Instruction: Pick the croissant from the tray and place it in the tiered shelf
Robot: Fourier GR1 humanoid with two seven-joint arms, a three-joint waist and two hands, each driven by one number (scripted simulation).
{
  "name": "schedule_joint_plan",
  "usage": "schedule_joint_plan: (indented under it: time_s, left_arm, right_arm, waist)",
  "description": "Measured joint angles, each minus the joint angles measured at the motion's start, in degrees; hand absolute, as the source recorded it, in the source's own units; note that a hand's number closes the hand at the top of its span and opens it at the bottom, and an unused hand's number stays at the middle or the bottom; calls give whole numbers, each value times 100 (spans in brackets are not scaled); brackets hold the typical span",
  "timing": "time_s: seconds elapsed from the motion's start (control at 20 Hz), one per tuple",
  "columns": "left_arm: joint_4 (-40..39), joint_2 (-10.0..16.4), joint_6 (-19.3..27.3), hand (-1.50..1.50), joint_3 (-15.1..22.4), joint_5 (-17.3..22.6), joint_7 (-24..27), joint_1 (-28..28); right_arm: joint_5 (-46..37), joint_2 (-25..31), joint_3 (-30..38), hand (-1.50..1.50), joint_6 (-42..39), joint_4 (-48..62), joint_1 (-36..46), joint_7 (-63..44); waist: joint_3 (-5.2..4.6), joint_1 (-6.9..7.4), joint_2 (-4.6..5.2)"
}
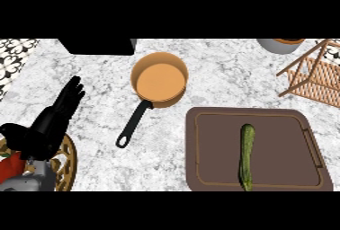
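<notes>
Counter top as seen from my head, looking steeply down. My left hand shows at the view's left edge, by a round woven stand. Its fingers are straight and held together, pointing away from me and holding nothing. My right hand is out of view.

The tray lies at lower right. The one thing on it is a long green vegetable, near the tray's middle; nothing pastry-like shows there. Its long axis runs from near to far, almost square to the tray's front edge, so its long sides face left and right. From my left hand it lies well apart to the right, with the black handle of a copper pan between them. The tiered shelf stands beyond the tray's far right corner, partly cut off by the view's edge.

Judgement: tray and shelf both lie on my right side, so the right arm is the nearer one. A grasp would best close across the vegetable's short width, from its two sides.
</notes>
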State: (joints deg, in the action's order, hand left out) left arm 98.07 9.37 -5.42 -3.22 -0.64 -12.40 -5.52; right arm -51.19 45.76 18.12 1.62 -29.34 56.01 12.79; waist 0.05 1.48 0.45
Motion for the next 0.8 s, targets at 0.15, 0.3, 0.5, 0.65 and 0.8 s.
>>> schedule_joint_plan:
  time_s: [0.15,0.3,0.5,0.65,0.8]
  left_arm:
    - [-71,57,-73,0,-99,61,106,45]
    - [-12,73,-101,0,-109,72,106,111]
    - [37,64,-94,0,-95,53,111,136]
    - [9,52,-91,0,-86,20,208,159]
    - [-50,42,-84,0,-93,15,168,93]
  right_arm:
    - [-27,-7,104,150,354,255,-99,-175]
    - [-6,204,326,150,777,436,-157,-469]
    - [-581,553,2,-150,1121,614,-396,-974]
    - [-1232,891,-593,-150,748,745,-539,-978]
    - [-1389,979,-651,-150,554,926,-328,-1346]
  waist:
    - [0,-9,3]
    - [3,-1,7]
    - [-11,11,27]
    - [-16,20,32]
    - [-7,26,22]
